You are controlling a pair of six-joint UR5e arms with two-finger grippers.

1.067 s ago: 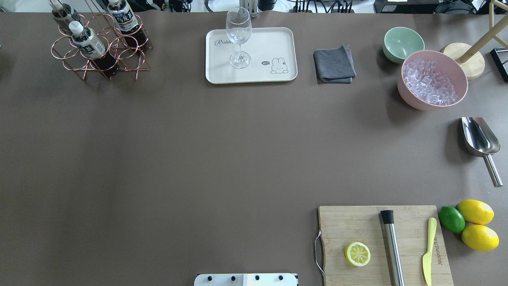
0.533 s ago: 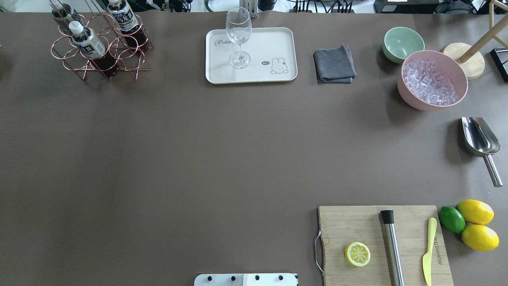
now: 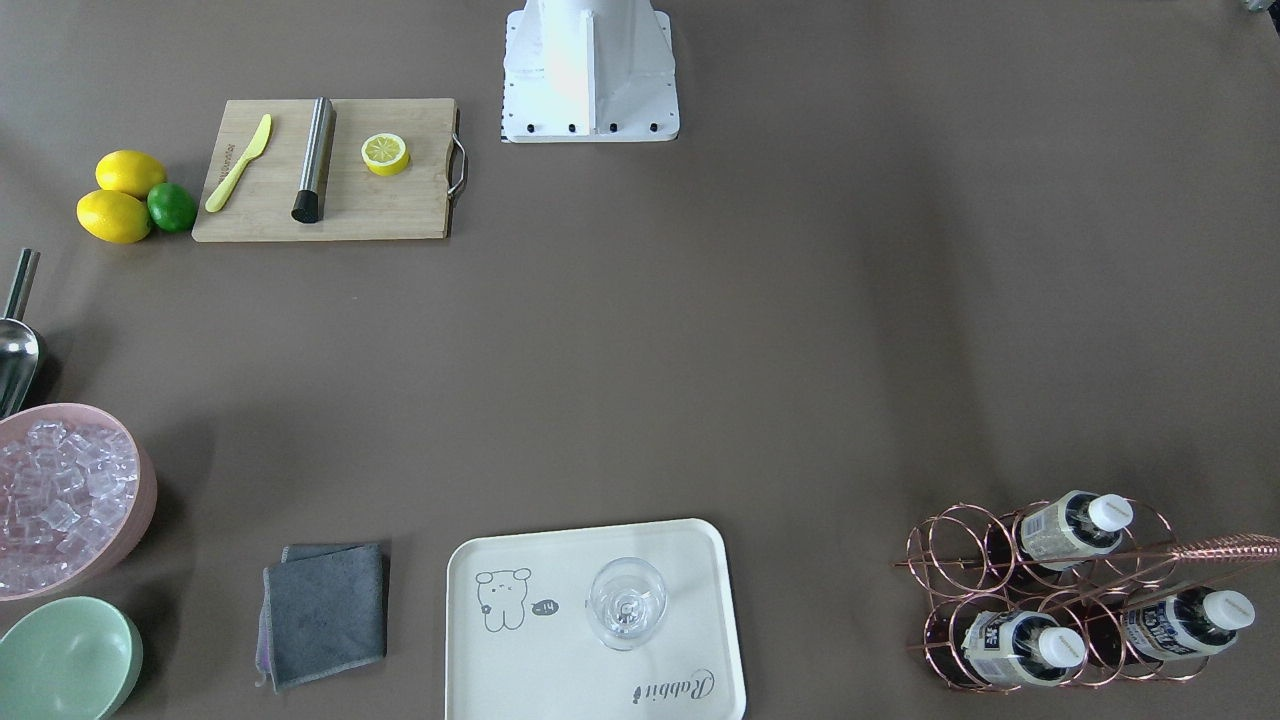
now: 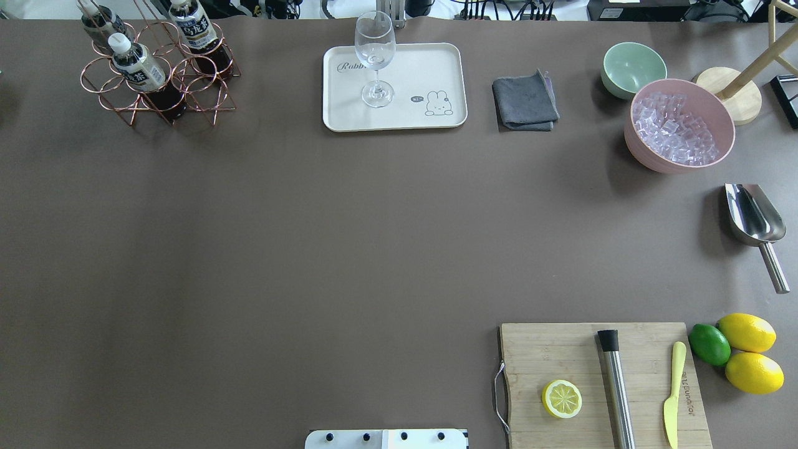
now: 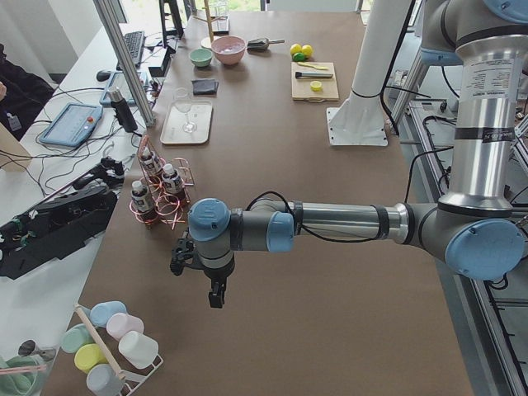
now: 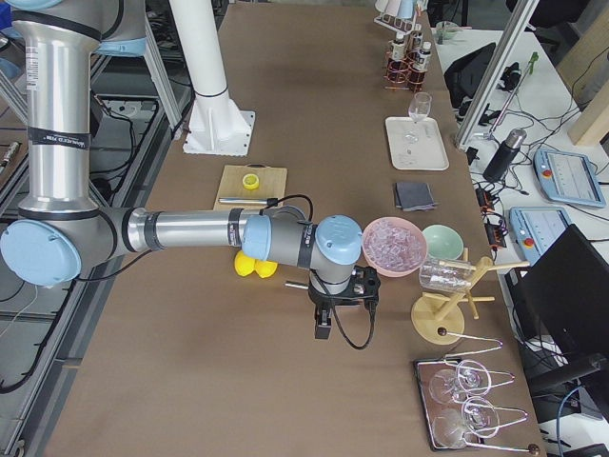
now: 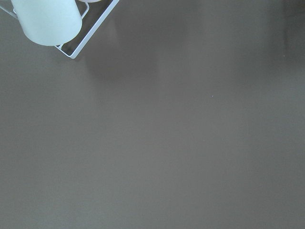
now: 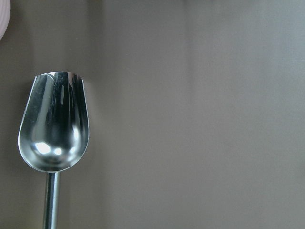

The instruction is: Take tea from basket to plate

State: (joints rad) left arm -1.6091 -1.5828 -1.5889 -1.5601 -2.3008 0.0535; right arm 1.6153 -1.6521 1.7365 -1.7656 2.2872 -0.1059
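Three tea bottles stand in the rose-gold wire basket (image 4: 93,81) at the far left of the table: one at the front (image 4: 138,67), one at the back right (image 4: 194,26) and one at the back left (image 4: 103,22). The cream plate (image 4: 430,68) lies to their right and carries a wine glass (image 4: 376,56). The basket (image 3: 945,535) and plate (image 3: 520,660) also show in the front-facing view. My left gripper (image 5: 216,297) hangs over bare table short of the basket. My right gripper (image 6: 324,328) hangs near the pink bowl. I cannot tell whether either is open or shut.
A grey cloth (image 4: 525,101), mint bowl (image 4: 633,67), pink bowl of ice (image 4: 679,125) and metal scoop (image 4: 753,215) lie at the right. A cutting board (image 4: 561,355) holds a lemon half, muddler and knife. Lemons and a lime (image 4: 709,344) lie beside it.
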